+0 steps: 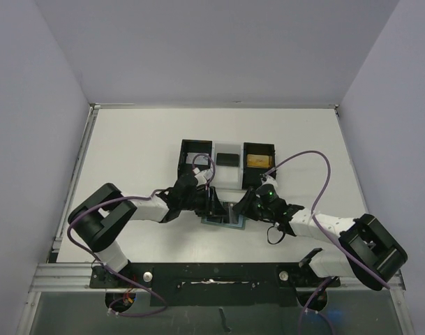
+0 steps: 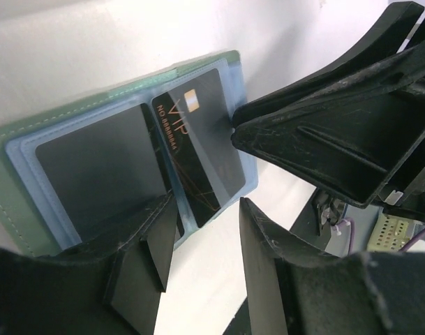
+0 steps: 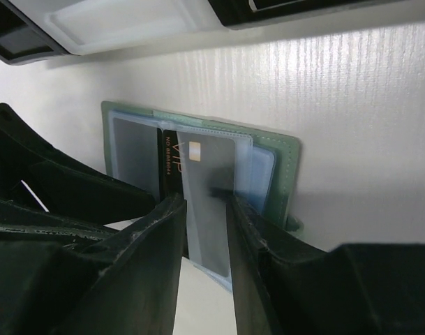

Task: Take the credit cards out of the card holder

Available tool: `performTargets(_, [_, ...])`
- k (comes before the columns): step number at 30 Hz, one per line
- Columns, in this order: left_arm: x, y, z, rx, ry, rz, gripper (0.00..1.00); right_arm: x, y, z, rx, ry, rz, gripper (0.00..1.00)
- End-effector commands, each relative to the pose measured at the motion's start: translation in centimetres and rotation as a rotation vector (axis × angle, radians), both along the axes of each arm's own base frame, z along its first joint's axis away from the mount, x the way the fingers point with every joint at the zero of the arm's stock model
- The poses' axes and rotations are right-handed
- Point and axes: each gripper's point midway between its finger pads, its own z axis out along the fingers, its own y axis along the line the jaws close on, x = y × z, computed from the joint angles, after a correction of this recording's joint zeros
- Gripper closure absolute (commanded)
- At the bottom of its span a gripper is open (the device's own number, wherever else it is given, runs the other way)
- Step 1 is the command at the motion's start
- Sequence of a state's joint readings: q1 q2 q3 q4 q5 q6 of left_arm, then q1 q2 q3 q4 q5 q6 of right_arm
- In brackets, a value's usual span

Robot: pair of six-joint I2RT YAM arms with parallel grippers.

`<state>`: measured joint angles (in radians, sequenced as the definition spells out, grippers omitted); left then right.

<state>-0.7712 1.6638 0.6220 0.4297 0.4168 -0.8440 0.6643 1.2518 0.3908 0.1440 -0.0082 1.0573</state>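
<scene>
Two cards (image 2: 198,150) sit in the card holder (image 2: 17,206), part-hidden by the right hand (image 3: 206,200).

A robotics lab test cell, not a lived-in room. A bare white table (image 1: 128,153) fills the middle of the overhead view, boxed in at the left, right and top of the frame by plain pale grey walls (image 1: 31,105). Along the bottom edge runs an aluminium rail (image 1: 65,277) with a black mounting plate (image 1: 212,273), to which two robot arms are bolted: the left arm (image 1: 104,220) and the right arm (image 1: 369,248). Loose purple cables (image 1: 317,174) loop over them.
</scene>
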Motion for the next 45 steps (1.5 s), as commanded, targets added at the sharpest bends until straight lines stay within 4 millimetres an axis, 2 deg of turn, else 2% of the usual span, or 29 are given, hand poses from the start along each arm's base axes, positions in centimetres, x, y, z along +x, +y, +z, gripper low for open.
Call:
performTargets(1, [0.7, -0.9, 0.4, -0.025, -0.014, -0.010, 0.61, 1.4, 1.3, 1.3, 0.033, -0.030, -0.007, 0.69])
performTargets(4, [0.6, -1.0, 0.0, -0.027, -0.009, -0.018, 0.61, 1.2, 0.5, 0.4, -0.002, -0.004, -0.033, 0.70])
performTargets(7, [0.4, -1.0, -0.5, -0.025, 0.011, -0.029, 0.68, 0.8, 0.3, -0.2, -0.009, 0.010, -0.025, 0.70])
performTargets(10, [0.4, -1.4, -0.2, -0.047, 0.007, -0.032, 0.77, 0.4, -0.2, -1.2, -0.044, 0.041, -0.035, 0.70])
performTargets(15, [0.3, -1.9, 0.6, -0.084, 0.010, -0.044, 0.83, -0.4, -0.9, -2.1, -0.047, 0.073, -0.058, 0.69])
performTargets(20, [0.0, -1.9, 0.3, -0.097, 0.049, -0.051, 0.84, -0.6, -1.2, -2.4, -0.046, 0.073, -0.066, 0.69])
performTargets(22, [-0.2, -2.1, 1.4, -0.199, 0.107, -0.047, 0.85, -0.7, -1.2, -2.6, -0.053, 0.084, -0.068, 0.69])
performTargets(24, [-0.1, -2.3, 2.4, -0.266, 0.085, -0.056, 0.85, -0.8, -1.3, -2.9, -0.059, 0.096, -0.073, 0.69])
performTargets(27, [0.0, -2.2, 1.3, -0.209, 0.089, -0.063, 0.84, -0.8, -1.4, -2.8, -0.049, 0.092, -0.080, 0.69])
performTargets(31, [0.0, -2.0, 1.3, -0.207, 0.079, -0.058, 0.81, -0.7, -1.3, -2.4, -0.041, 0.079, -0.077, 0.69])
performTargets(35, [0.2, -2.1, 1.0, -0.188, 0.079, -0.052, 0.73, -0.7, -1.2, -2.4, -0.039, 0.078, -0.068, 0.69])
performTargets(45, [0.7, -2.1, 0.3, -0.158, 0.072, -0.033, 0.75, -0.9, -1.2, -2.1, -0.028, 0.077, -0.068, 0.69])
